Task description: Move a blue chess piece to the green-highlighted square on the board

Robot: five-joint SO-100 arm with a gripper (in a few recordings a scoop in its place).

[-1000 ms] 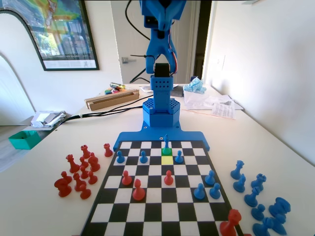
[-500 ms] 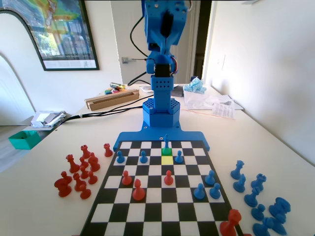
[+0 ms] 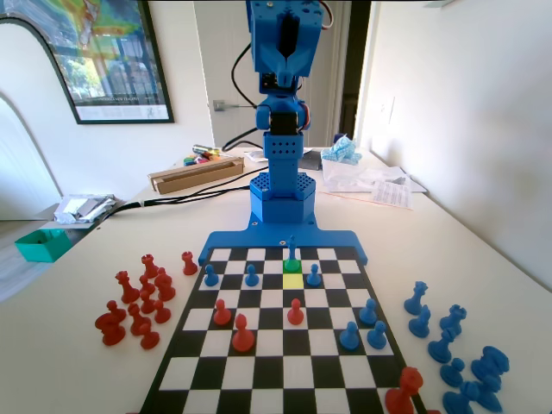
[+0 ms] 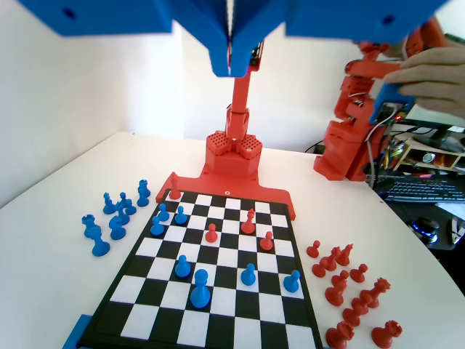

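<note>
A blue chess piece (image 3: pixel 292 252) stands upright on the green-highlighted square (image 3: pixel 292 266), in the second board row from the blue arm's base (image 3: pixel 281 194). In the wrist view the same piece (image 4: pixel 198 287) is the nearest one on the board. My gripper (image 4: pixel 232 71) hangs high above the board at the top of the wrist view. Its jaws are pressed together and hold nothing. In the fixed view the arm (image 3: pixel 281 60) is folded up tall over its base, far from the piece.
A yellow square (image 3: pixel 292 281) lies just in front of the green one. Blue pawns (image 3: pixel 251 275) and red pawns (image 3: pixel 295 311) dot the board. Spare red pieces (image 3: pixel 138 302) stand left of the board, spare blue ones (image 3: pixel 448 345) right.
The arm has shifted only slightly, still folded up over its base. No piece on the board has moved.
</note>
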